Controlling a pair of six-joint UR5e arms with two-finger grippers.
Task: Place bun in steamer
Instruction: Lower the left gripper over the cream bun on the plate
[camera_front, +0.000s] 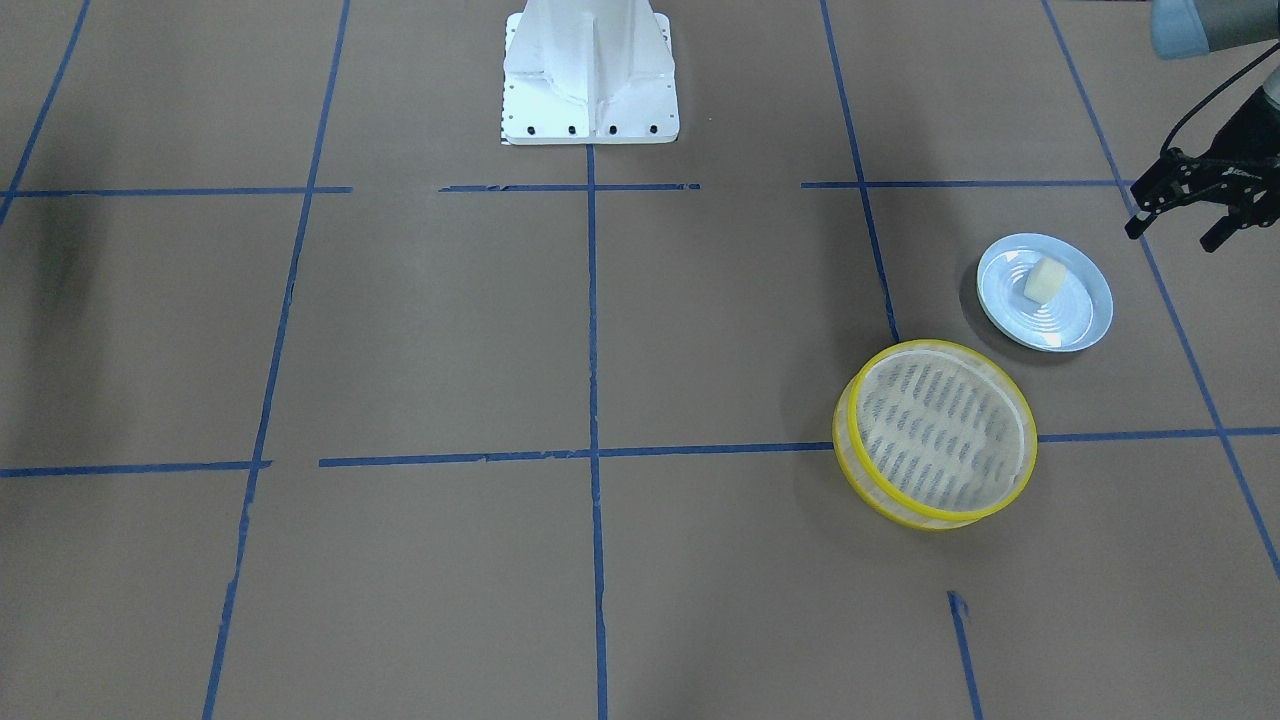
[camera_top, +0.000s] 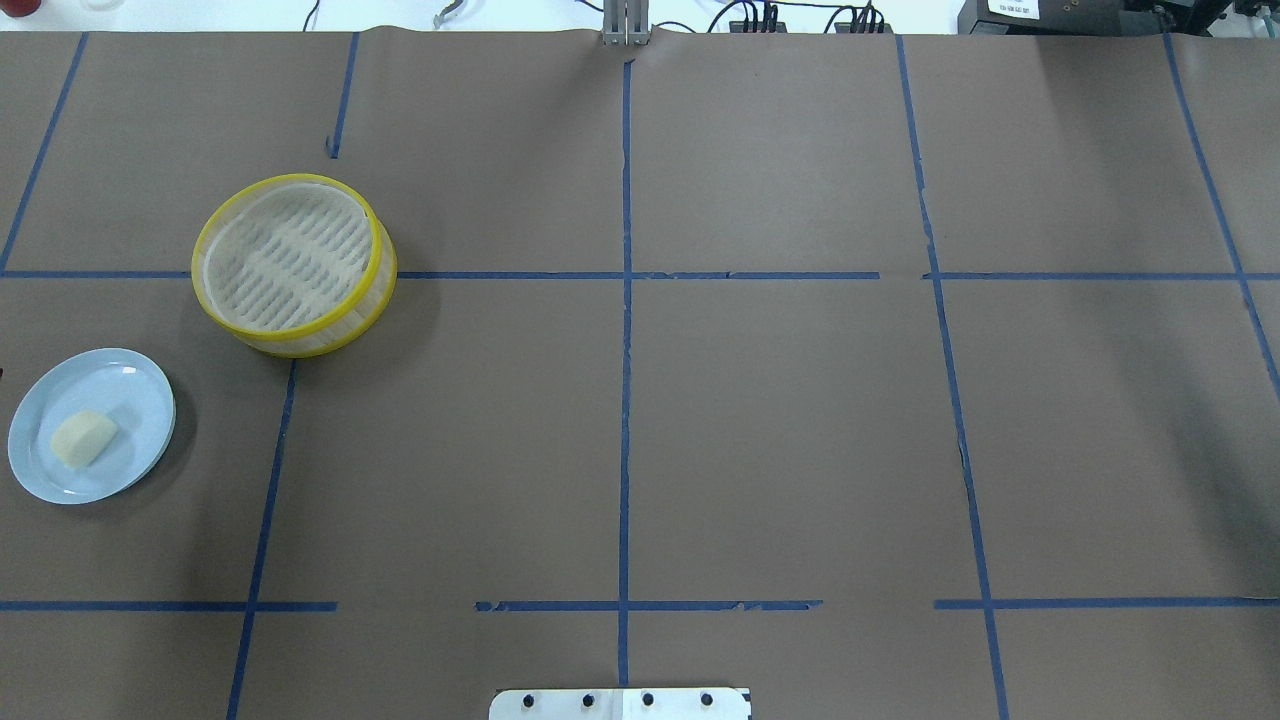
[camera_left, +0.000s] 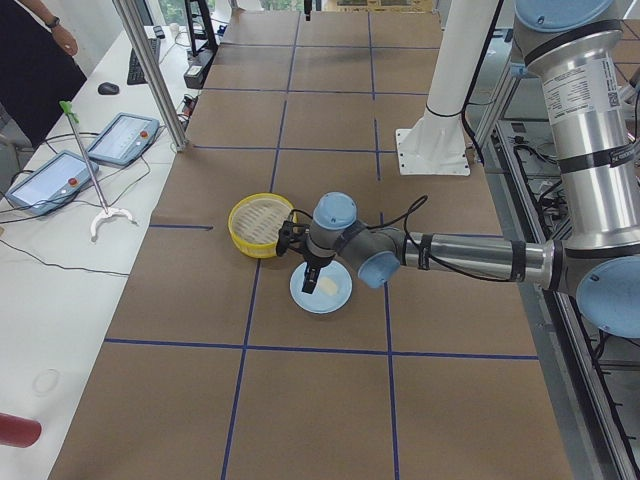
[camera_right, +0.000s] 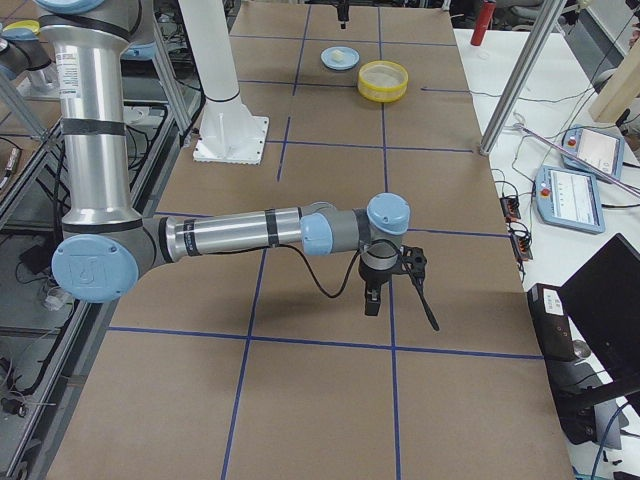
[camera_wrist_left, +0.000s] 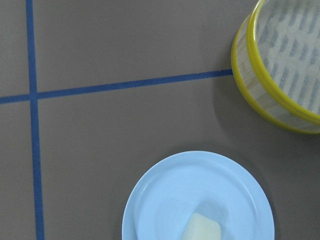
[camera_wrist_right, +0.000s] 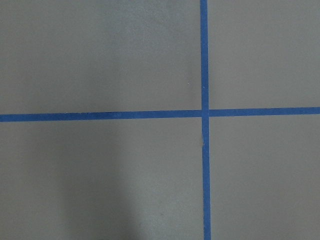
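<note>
The cream-white bun (camera_front: 1045, 278) lies on a pale blue plate (camera_front: 1062, 318) on the robot's left side of the table. It also shows in the overhead view (camera_top: 83, 438) and at the bottom edge of the left wrist view (camera_wrist_left: 202, 229). The yellow-rimmed steamer (camera_front: 940, 430) stands empty just beyond the plate (camera_top: 125, 390), apart from it. My left gripper (camera_front: 1175, 235) is open and empty. It hovers beside the plate, on the robot's side. My right gripper (camera_right: 395, 285) shows in the exterior left and right views, far from both. It is open.
The white robot base (camera_front: 590, 70) stands at the table's middle, on the robot's side. Blue tape lines cross the brown table cover. Control tablets (camera_left: 90, 150) lie on the side bench, and an operator (camera_left: 35, 60) stands beside them.
</note>
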